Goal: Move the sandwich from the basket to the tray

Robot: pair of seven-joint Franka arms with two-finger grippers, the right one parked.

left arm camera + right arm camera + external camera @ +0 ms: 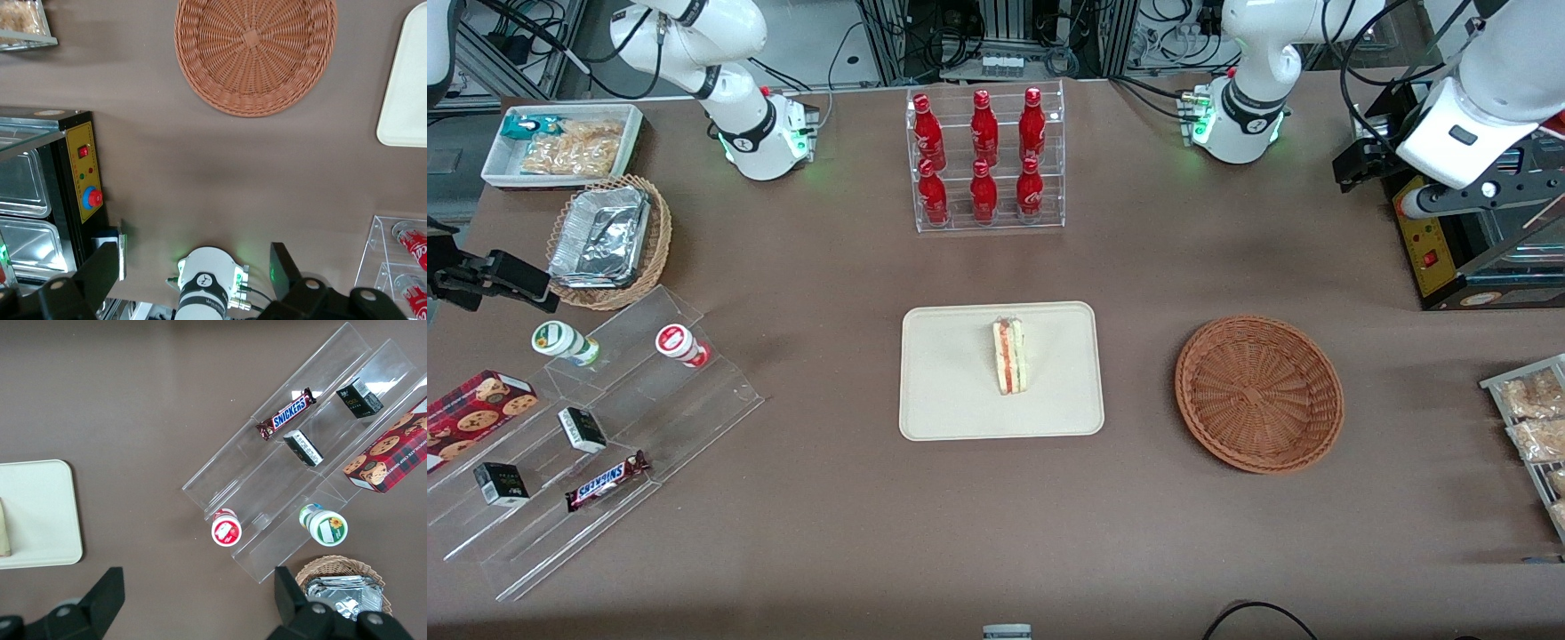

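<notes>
Cream-beige, the tray [1000, 372] carries the sandwich [1009, 356] near its middle, the wedge's long axis running toward and away from the front camera, while the wicker basket [1259, 392] beside it lies bare. The left arm's claw [193, 273] hangs high over the tabletop [1138, 267] toward the working arm's end, fingers spread and gripping nothing, well apart from the sandwich. By my judgement the placing is done, and nothing stands between claw and tray.

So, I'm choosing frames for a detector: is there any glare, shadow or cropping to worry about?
Front view: even light, soft shadows, sandwich sharp on the tray; foil containers glint. Left wrist view: open gripper high above the table near the arm's base, basket crisp but cut by the frame, tray edge only. Right wrist view: glare on the acrylic steps.
</notes>
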